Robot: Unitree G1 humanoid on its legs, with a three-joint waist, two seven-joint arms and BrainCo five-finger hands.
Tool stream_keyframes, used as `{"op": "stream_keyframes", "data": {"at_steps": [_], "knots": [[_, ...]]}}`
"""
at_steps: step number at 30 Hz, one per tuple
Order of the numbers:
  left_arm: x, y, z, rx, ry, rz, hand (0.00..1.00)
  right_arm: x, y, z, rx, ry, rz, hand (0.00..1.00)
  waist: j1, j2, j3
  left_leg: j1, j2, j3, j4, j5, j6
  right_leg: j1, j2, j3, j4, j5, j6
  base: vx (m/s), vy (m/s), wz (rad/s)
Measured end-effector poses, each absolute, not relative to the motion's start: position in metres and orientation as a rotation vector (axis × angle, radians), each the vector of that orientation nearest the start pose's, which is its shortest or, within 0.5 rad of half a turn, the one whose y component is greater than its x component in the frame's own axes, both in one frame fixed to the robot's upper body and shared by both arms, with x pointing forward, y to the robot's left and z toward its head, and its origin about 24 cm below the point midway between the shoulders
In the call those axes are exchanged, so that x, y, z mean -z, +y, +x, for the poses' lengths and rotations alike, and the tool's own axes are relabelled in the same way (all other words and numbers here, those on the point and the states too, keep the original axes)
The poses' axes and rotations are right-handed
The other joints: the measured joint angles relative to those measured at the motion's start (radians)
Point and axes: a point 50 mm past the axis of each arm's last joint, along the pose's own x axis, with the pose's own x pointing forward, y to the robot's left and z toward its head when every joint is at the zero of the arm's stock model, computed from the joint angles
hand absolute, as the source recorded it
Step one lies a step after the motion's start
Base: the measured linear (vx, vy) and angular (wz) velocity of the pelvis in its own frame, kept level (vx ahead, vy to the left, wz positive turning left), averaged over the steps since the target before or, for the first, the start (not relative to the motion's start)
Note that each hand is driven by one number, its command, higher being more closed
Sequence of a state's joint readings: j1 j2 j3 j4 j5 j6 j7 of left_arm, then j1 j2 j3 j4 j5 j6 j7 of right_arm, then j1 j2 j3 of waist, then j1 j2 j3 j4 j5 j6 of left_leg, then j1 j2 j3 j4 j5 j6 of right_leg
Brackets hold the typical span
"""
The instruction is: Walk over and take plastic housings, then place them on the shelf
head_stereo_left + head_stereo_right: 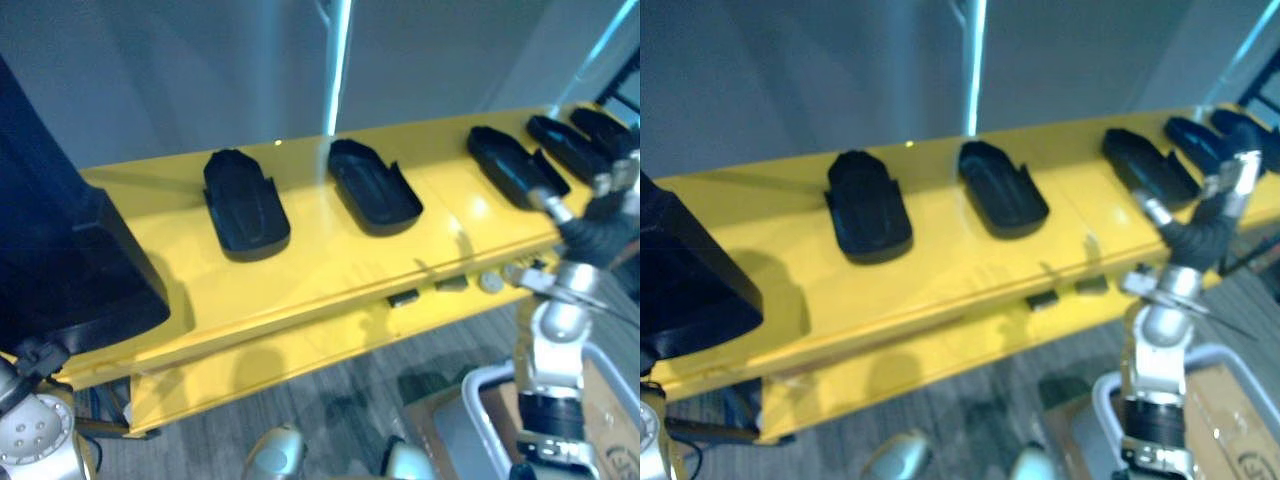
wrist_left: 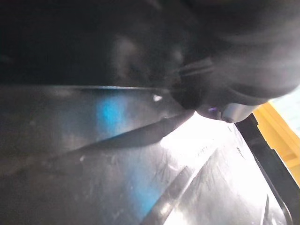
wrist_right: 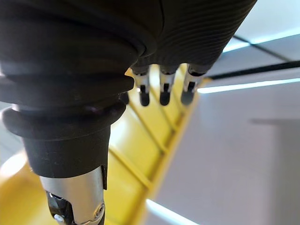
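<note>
Several black plastic housings lie in a row on the yellow shelf (image 1: 330,270): one at the left (image 1: 245,205), one in the middle (image 1: 372,185), one further right (image 1: 512,165), and more at the far right end (image 1: 565,145). A large black housing (image 1: 60,260) hangs over the shelf's left end on my left arm. Its inner surface (image 2: 140,154) shows close up past my left hand (image 2: 233,111). My right hand (image 1: 1228,185) is raised at the shelf's front edge near the right housings, open and holding nothing.
Small dark parts (image 1: 403,297) sit on the shelf's lower front ledge. A white-rimmed bin (image 1: 480,385) and a cardboard box (image 1: 1240,410) stand on the grey carpet at the lower right. A grey wall rises behind the shelf.
</note>
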State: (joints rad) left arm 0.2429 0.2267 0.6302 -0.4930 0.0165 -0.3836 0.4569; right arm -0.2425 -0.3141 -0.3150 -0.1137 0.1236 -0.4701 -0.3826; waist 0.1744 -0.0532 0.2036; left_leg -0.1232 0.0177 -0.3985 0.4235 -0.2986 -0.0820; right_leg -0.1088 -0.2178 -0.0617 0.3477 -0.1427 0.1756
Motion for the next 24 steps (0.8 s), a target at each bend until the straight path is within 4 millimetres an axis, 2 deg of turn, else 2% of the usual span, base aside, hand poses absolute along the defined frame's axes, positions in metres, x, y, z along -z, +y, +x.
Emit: {"op": "stream_keyframes", "data": {"at_steps": [1,2,3,4,5,6,9,11,12,14,16,19,21,22,24], "knots": [[-0.172,0.298,0.129,-0.908,-0.772,0.395,1.00,-0.196,-0.267,0.241,0.575,-0.920,-0.063,0.00,-0.002,0.021,-0.013,0.000,0.046,0.022,-0.002,0.006,-0.008,0.019,0.017,-0.043,-0.002,-0.009,-0.016,0.20,-0.478,1.08],[-0.161,0.294,0.129,-0.903,-0.714,0.365,1.00,-0.193,-0.276,0.236,0.620,-0.903,-0.079,0.00,-0.003,0.056,-0.037,-0.010,0.109,0.099,-0.017,0.039,-0.027,0.040,0.036,-0.092,-0.010,-0.011,-0.025,0.26,-0.376,1.06],[-0.158,0.291,0.131,-0.894,-0.687,0.383,1.00,-0.187,-0.286,0.232,0.678,-0.869,-0.086,0.00,-0.005,0.079,-0.050,-0.019,0.142,0.195,-0.058,0.084,-0.033,0.058,0.038,-0.140,-0.017,-0.015,-0.033,0.28,-0.317,0.98],[-0.158,0.290,0.132,-0.888,-0.685,0.393,1.00,-0.183,-0.291,0.229,0.708,-0.853,-0.089,0.00,-0.007,0.091,-0.056,-0.017,0.150,0.227,-0.091,0.109,-0.049,0.063,0.037,-0.160,-0.020,-0.015,-0.033,0.27,-0.224,0.99],[-0.159,0.290,0.133,-0.885,-0.685,0.414,1.00,-0.176,-0.297,0.227,0.740,-0.821,-0.094,0.00,-0.017,0.112,-0.068,-0.008,0.155,0.249,-0.163,0.161,-0.092,0.063,0.031,-0.185,-0.023,-0.015,-0.034,0.20,-0.113,0.70],[-0.160,0.290,0.134,-0.883,-0.683,0.425,1.00,-0.168,-0.300,0.227,0.756,-0.787,-0.094,0.00,-0.022,0.122,-0.064,0.025,0.152,0.253,-0.234,0.195,-0.107,0.071,0.026,-0.188,-0.025,-0.015,-0.034,0.17,-0.083,0.51],[-0.158,0.292,0.137,-0.896,-0.636,0.425,1.00,-0.152,-0.304,0.219,0.784,-0.729,-0.087,0.00,-0.030,0.118,-0.063,0.079,0.154,0.277,-0.282,0.210,-0.112,0.111,0.023,-0.187,-0.044,-0.015,-0.034,0.13,-0.003,0.04],[-0.152,0.301,0.138,-0.938,-0.563,0.439,1.00,-0.137,-0.312,0.205,0.842,-0.676,-0.075,0.00,-0.052,0.094,-0.052,0.105,0.141,0.302,-0.282,0.209,-0.110,0.147,0.009,-0.186,-0.064,-0.015,-0.033,0.09,0.046,0.02],[-0.152,0.304,0.138,-0.950,-0.547,0.446,1.00,-0.134,-0.313,0.202,0.858,-0.667,-0.069,0.00,-0.054,0.088,-0.049,0.105,0.139,0.304,-0.282,0.208,-0.109,0.147,0.008,-0.185,-0.066,-0.015,-0.033,0.04,0.045,-0.02],[-0.148,0.321,0.136,-1.006,-0.468,0.515,1.00,-0.123,-0.317,0.191,0.900,-0.635,-0.029,0.00,-0.078,0.064,-0.035,0.105,0.131,0.330,-0.294,0.208,-0.108,0.143,-0.004,-0.180,-0.081,-0.013,-0.030,0.01,0.039,-0.08],[-0.142,0.339,0.135,-1.050,-0.377,0.572,1.00,-0.116,-0.318,0.185,0.908,-0.604,-0.035,0.00,-0.086,0.061,-0.034,0.116,0.123,0.355,-0.298,0.207,-0.108,0.142,-0.008,-0.164,-0.086,-0.010,-0.025,-0.01,0.047,-0.24],[-0.140,0.376,0.129,-1.108,-0.235,0.669,1.00,-0.110,-0.320,0.178,0.913,-0.570,-0.056,0.00,-0.102,0.071,-0.033,0.129,0.120,0.392,-0.312,0.204,-0.102,0.142,-0.010,-0.130,-0.104,-0.009,-0.023,-0.05,0.028,-0.29],[-0.139,0.416,0.130,-1.133,-0.098,0.744,1.00,-0.105,-0.326,0.173,0.928,-0.538,-0.085,0.00,-0.121,0.093,-0.028,0.131,0.125,0.417,-0.313,0.200,-0.095,0.138,-0.008,-0.116,-0.113,-0.003,-0.013,-0.05,0.007,-0.21],[-0.138,0.427,0.132,-1.134,-0.055,0.757,1.00,-0.102,-0.328,0.171,0.938,-0.521,-0.097,0.00,-0.127,0.097,-0.029,0.133,0.129,0.433,-0.314,0.200,-0.091,0.136,-0.008,-0.111,-0.112,-0.002,-0.012,-0.05,0.011,-0.26],[-0.141,0.461,0.138,-1.137,0.075,0.770,1.00,-0.090,-0.345,0.166,1.009,-0.442,-0.149,0.00,-0.131,0.109,-0.043,0.142,0.131,0.488,-0.333,0.205,-0.084,0.110,-0.008,-0.071,-0.113,0.002,-0.003,-0.02,0.022,-0.36]]}}
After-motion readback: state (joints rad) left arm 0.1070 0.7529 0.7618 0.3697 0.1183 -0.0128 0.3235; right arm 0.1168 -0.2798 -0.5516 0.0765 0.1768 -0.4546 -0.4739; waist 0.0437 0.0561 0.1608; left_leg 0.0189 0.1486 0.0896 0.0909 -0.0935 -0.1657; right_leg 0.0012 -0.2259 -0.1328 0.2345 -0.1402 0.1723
